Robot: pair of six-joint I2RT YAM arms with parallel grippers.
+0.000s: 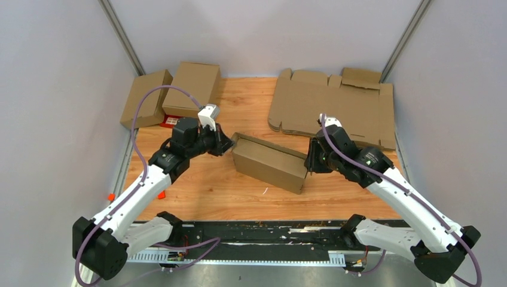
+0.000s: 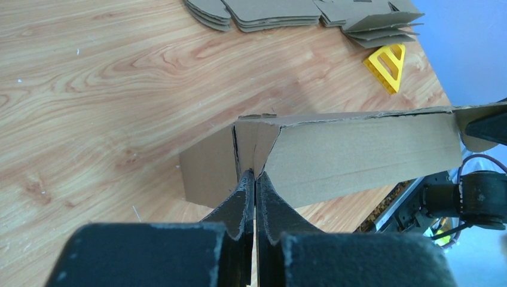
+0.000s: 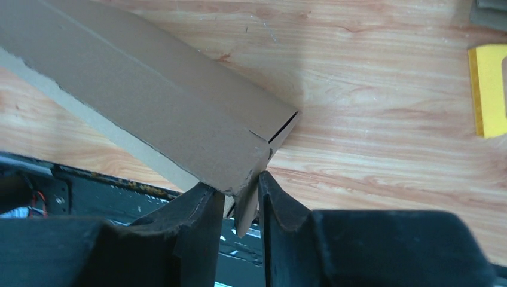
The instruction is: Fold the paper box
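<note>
The paper box [image 1: 269, 161] is a long brown carton held up at a slant above the middle of the wooden table. My left gripper [image 1: 226, 145] is at its left end. In the left wrist view the fingers are pressed together on a thin end flap of the paper box [image 2: 359, 155], so the left gripper [image 2: 256, 174] is shut on it. My right gripper [image 1: 309, 160] is at the box's right end. In the right wrist view a corner flap of the paper box [image 3: 149, 101] hangs between the fingers of the right gripper [image 3: 235, 182], with a gap still beside it.
A stack of flat notched cardboard sheets [image 1: 335, 107] lies at the back right. Two folded boxes [image 1: 191, 86] [image 1: 145, 97] and a red card [image 1: 170, 121] sit at the back left. A yellow triangle [image 2: 387, 64] lies near the sheets. A black rail [image 1: 257, 233] runs along the near edge.
</note>
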